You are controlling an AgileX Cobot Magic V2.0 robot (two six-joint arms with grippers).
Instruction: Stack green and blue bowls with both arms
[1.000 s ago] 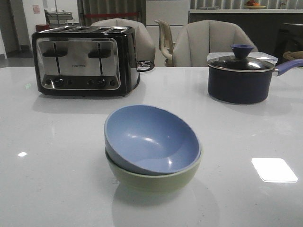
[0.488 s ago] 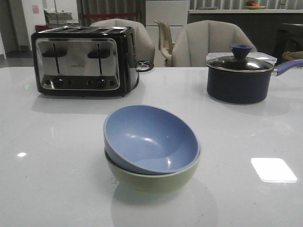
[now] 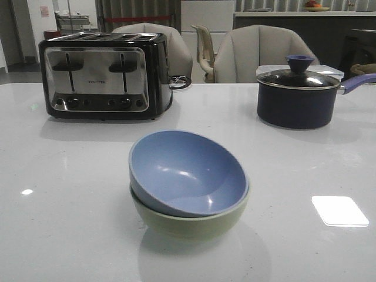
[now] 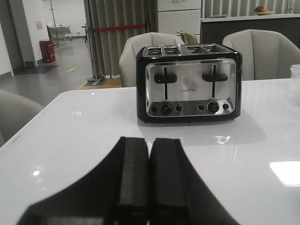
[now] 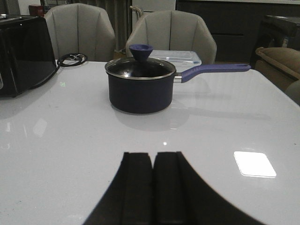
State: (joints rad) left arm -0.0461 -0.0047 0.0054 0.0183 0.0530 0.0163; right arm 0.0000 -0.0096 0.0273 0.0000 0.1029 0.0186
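Observation:
In the front view the dusty blue bowl (image 3: 185,173) sits tilted inside the sage green bowl (image 3: 194,223) at the middle front of the white table (image 3: 70,194). Neither arm shows in the front view. My left gripper (image 4: 150,143) is shut and empty, low over the table and facing the toaster. My right gripper (image 5: 153,157) is shut and empty, low over the table and facing the saucepan. Neither wrist view shows the bowls.
A black and chrome toaster (image 3: 103,76) stands at the back left, also in the left wrist view (image 4: 189,82). A dark lidded saucepan (image 3: 299,97) with a purple-blue handle stands at the back right, also in the right wrist view (image 5: 140,84). Grey chairs (image 3: 261,53) stand behind the table.

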